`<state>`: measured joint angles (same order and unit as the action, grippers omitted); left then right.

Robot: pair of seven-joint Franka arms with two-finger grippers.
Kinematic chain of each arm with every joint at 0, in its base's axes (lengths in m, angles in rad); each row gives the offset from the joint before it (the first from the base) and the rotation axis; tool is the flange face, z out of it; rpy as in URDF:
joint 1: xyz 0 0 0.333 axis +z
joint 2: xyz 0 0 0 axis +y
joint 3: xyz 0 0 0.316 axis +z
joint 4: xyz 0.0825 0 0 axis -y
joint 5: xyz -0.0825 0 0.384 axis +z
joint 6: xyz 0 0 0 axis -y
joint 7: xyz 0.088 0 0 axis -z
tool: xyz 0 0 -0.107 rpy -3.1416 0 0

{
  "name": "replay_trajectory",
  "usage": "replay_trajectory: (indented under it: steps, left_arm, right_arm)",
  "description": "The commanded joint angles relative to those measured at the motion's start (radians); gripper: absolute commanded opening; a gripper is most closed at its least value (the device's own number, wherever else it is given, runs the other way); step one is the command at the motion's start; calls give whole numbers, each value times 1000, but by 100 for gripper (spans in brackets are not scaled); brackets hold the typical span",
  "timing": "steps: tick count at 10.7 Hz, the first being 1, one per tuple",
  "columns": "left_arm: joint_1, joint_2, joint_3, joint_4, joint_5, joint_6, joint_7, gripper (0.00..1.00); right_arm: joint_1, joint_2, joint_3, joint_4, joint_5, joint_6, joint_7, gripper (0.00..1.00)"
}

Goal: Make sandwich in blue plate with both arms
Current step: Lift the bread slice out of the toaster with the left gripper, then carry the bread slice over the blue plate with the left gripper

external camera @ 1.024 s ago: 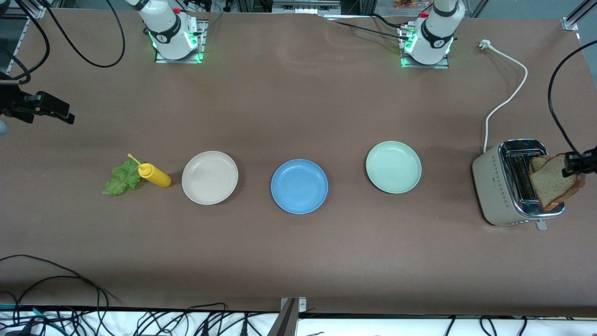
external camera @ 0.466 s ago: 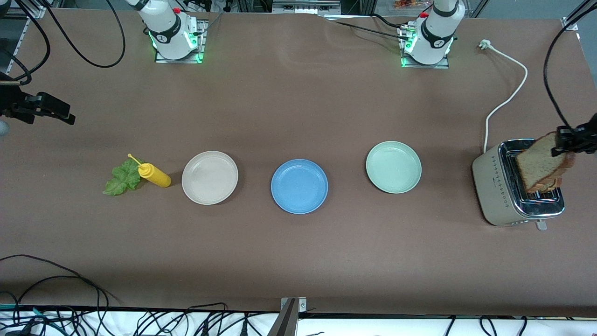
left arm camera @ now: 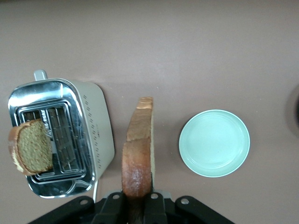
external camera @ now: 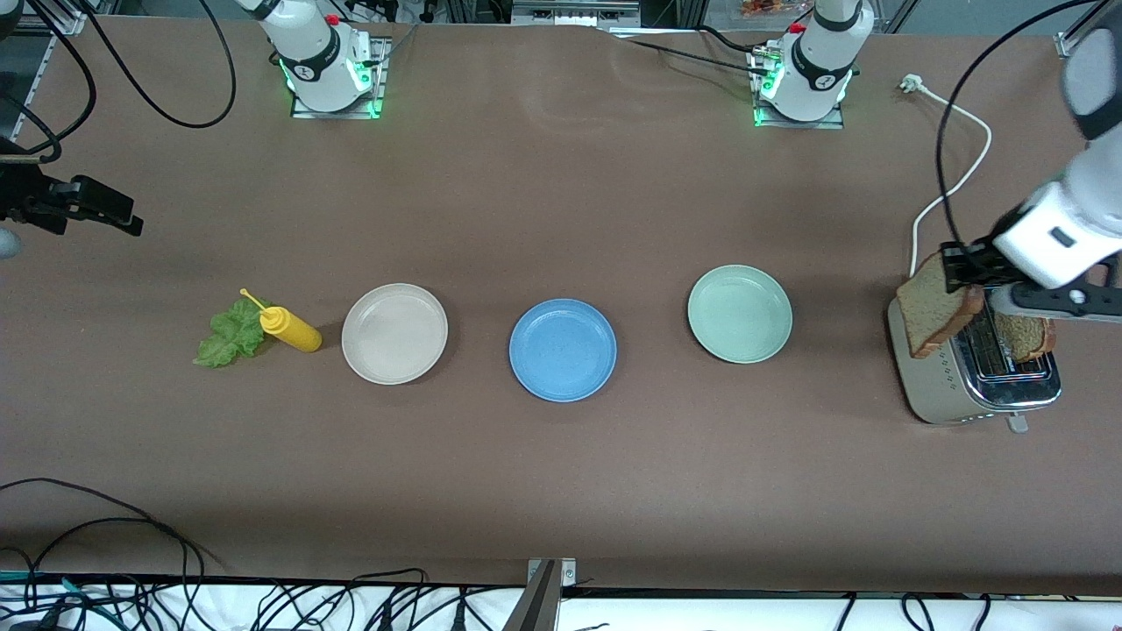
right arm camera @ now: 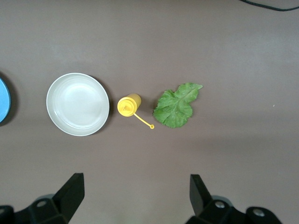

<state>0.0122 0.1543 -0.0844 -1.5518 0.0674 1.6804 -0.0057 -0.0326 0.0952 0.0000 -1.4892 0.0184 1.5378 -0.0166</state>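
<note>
From the front you see the left gripper (external camera: 957, 265) clamped on a bread slice (external camera: 940, 308) over the toaster (external camera: 964, 368); next, carry it to the empty blue plate (external camera: 563, 350). Its wrist view shows the slice (left arm camera: 138, 154) edge-on beside the green plate (left arm camera: 214, 143). In the right wrist view the waiting right gripper (right arm camera: 135, 196) stands spread wide above the lettuce (right arm camera: 176, 105).

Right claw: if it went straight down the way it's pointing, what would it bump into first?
Probably just bare brown table. The open right claw points down at a spot beside the yellow squeeze bottle, with the green lettuce leaf and round beige plate nearby.
</note>
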Motion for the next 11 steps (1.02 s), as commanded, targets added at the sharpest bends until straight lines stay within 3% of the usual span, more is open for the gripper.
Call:
replay_trajectory:
  steps: [1,6,9,11]
  left_arm:
    - [-9,20,-153,-5,110,-21,-244,0]
    - [-27,102,-429,-4,320,-50,-570,0]
    - [-52,174,-555,-1,438,-74,-719,0]
    - [-55,230,-615,16,457,-88,-787,0]
  right_arm:
    - [0,8,0,21,0,-5,-6,100]
    - [0,8,0,21,0,-5,-5,100]
    - [0,8,0,21,0,-5,-6,100]
    - [0,8,0,21,0,-5,-5,100]
